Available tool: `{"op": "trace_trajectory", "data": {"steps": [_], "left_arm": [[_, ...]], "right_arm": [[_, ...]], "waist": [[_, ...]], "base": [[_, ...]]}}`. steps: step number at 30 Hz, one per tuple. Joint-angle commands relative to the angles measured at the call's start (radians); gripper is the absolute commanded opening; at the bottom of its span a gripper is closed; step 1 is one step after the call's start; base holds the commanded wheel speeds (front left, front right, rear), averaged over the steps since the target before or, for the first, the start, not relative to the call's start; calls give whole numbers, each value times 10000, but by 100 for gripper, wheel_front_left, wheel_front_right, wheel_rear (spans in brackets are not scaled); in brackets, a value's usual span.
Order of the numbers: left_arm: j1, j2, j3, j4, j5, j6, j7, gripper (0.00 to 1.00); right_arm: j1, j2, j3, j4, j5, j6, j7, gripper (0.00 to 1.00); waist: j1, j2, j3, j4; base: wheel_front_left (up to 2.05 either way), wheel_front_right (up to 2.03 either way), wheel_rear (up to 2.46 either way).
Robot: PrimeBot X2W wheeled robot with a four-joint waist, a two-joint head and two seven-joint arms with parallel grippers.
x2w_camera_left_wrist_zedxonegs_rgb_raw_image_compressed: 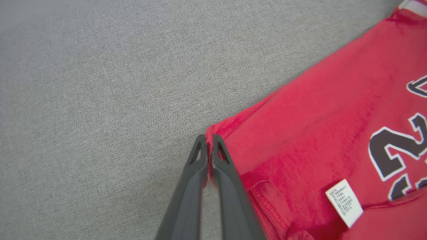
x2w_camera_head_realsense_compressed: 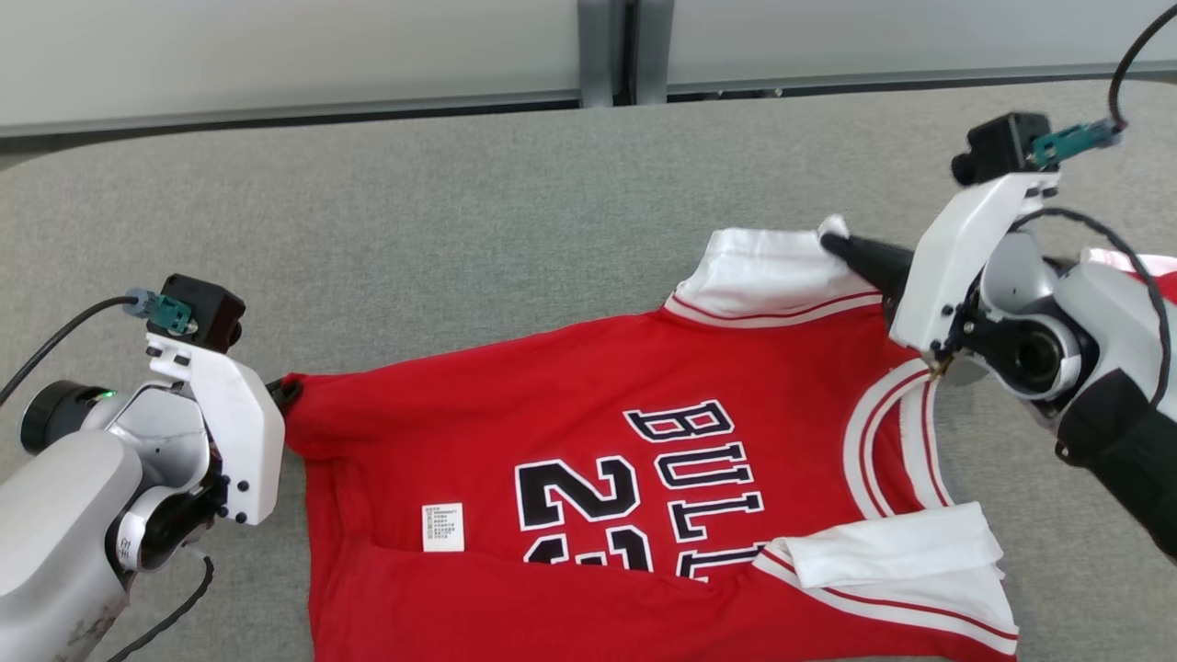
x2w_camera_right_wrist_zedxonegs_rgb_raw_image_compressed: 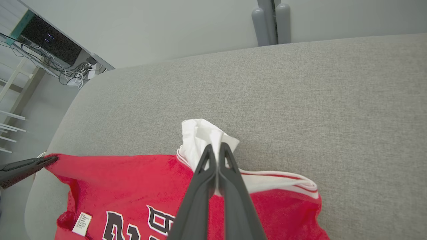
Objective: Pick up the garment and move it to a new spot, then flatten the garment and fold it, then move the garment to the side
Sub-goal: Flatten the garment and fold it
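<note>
left jaws: clenched on garment [x2w_camera_head_realsense_compressed: 552, 386] corner | right jaws: clenched on, seemingly, white sleeve [x2w_camera_head_realsense_compressed: 763, 271]

grey fabric surface [x2w_camera_head_realsense_compressed: 460, 202], pale wall [x2w_camera_right_wrist_zedxonegs_rgb_raw_image_compressed: 166, 30]

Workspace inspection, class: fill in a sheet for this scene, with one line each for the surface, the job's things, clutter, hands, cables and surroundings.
surface: grey fabric tabletop with a rounded corner.
job's things: red jersey lying spread but wrinkled, its near edge folded over; white label showing.
clutter: another red-and-white cloth at the right edge, behind the right arm.
hands: left hand shut on the jersey's red corner; right hand shut on its white sleeve.
cables: left black cable runs to the left wrist; right black cable runs to the right wrist; tangled wires lie past the table's corner.
surroundings: pale wall and grey post behind the table.
</note>
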Motion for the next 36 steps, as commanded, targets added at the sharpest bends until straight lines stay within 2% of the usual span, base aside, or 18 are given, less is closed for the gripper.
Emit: {"op": "trace_trajectory", "data": {"steps": [1,10,16,27,36], "left_arm": [[133,73,-7,56,-91,-56,25,0],[432,467,-84,361,-393,-262,417,0],[710,748,-34,570,-587,-245,476,0],[1028,787,-130,680,-758,-326,504,0],[718,769,-442,569,-601,-397,1148,0]], "right_arm": [[231,-129,106,-178,135,4,118,0],[724,-602,631,-1139,432,6,417,0],[959,-864,819,-1228,528,6,379,0],[1378,-1256,1031,-1527,752,4,378,0],[1849,-1725,1185,-2122,1049,6,641,0]], "waist": [[0,0,-246,-207],[0,0,-797,-657],[0,0,-1142,-894],[0,0,-1463,-1019],[0,0,-1484,-924]], "base": [[0,0,0],[0,0,0],[0,0,0],[0,0,0],[0,0,0]]}}
